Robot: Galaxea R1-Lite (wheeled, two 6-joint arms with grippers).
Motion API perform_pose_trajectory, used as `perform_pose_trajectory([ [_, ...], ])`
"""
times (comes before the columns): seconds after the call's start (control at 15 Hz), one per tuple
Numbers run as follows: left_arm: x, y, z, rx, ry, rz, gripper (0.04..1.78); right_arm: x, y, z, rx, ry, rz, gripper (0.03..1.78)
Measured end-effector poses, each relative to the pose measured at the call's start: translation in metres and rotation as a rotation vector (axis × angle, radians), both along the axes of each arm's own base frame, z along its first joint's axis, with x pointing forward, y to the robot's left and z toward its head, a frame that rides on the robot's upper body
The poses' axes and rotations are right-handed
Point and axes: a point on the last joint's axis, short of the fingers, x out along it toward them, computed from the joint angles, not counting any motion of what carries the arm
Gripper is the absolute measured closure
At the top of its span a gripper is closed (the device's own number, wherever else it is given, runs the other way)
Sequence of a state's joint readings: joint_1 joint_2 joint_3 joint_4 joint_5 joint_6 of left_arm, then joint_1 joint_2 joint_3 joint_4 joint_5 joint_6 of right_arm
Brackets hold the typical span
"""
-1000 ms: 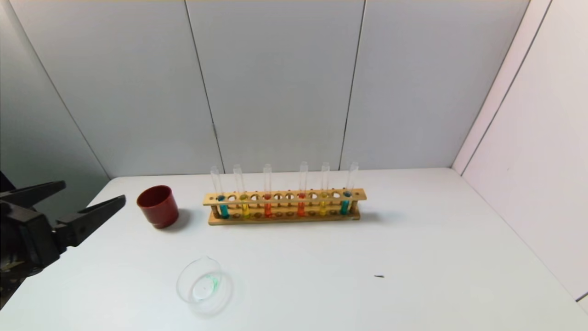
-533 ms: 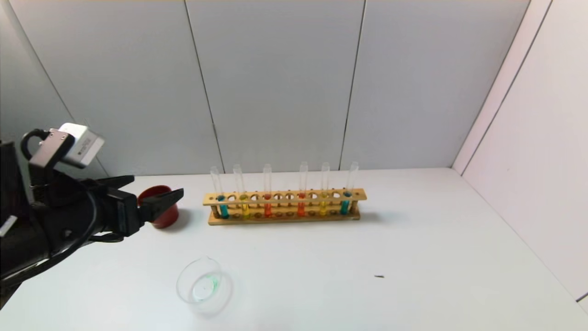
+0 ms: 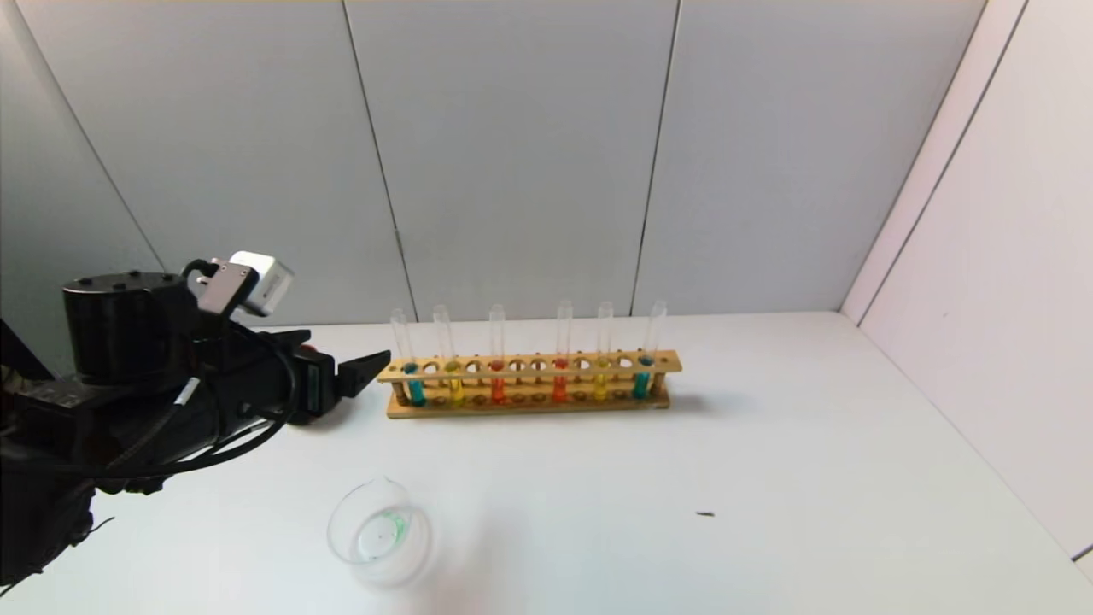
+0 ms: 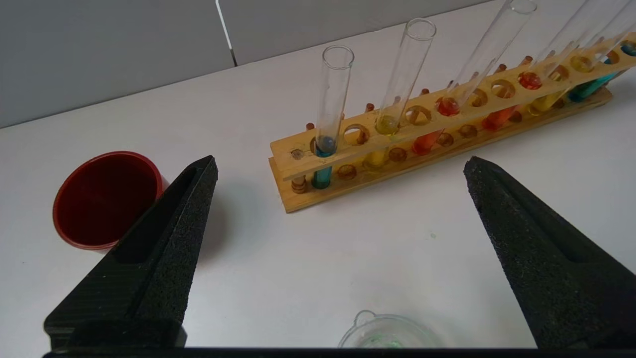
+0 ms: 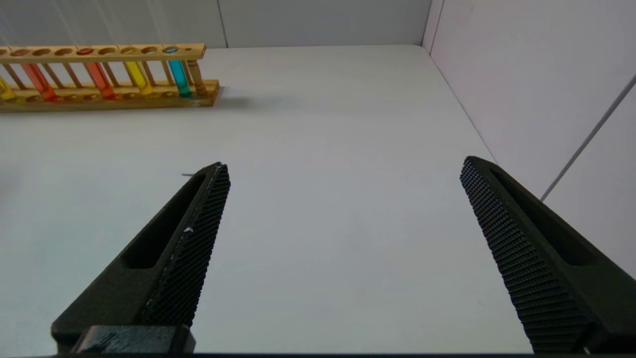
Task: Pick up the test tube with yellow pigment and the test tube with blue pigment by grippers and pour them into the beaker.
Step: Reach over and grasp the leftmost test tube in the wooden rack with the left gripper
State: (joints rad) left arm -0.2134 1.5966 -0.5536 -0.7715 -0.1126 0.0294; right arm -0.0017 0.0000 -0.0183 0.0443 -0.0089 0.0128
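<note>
The left claw (image 3: 363, 373) hangs with its fingers spread wide just short of the rack's (image 3: 529, 366) left end, likely lined up to close round the blue tube (image 3: 406, 357) standing in the end hole, with the yellow tube (image 3: 448, 354) next along. The right claw (image 5: 343, 199), equally wide and empty, waits high over the bare desk (image 3: 768, 478), outside the head view. The left arm hides the red cup (image 4: 102, 199) there, and the beaker (image 3: 380, 531) near the front shows only a faint green trace.
</note>
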Motion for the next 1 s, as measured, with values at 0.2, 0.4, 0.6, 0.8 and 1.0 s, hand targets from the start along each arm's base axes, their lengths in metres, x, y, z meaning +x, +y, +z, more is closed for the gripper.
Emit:
perform_pose_trajectory([
  [0.2, 0.020, -0.004, -0.017, 0.003, 0.001, 0.015, 0.08, 0.000, 0.000, 0.000, 0.000, 0.000, 0.000, 0.11],
  [0.4, 0.039, -0.007, -0.033, 0.013, 0.005, 0.052, 0.08, 0.000, 0.000, 0.000, -0.001, 0.000, 0.000, 0.11],
  [0.6, 0.054, -0.010, -0.046, 0.022, 0.014, 0.087, 0.08, 0.000, 0.000, 0.000, 0.000, 0.000, 0.000, 0.11],
  [0.8, 0.064, -0.018, -0.052, 0.024, 0.017, 0.075, 0.08, 0.000, 0.000, 0.000, 0.000, 0.000, 0.000, 0.11],
  [1.0, 0.074, -0.023, -0.053, 0.026, 0.004, 0.082, 0.08, 0.000, 0.000, 0.000, 0.000, 0.000, 0.000, 0.11],
])
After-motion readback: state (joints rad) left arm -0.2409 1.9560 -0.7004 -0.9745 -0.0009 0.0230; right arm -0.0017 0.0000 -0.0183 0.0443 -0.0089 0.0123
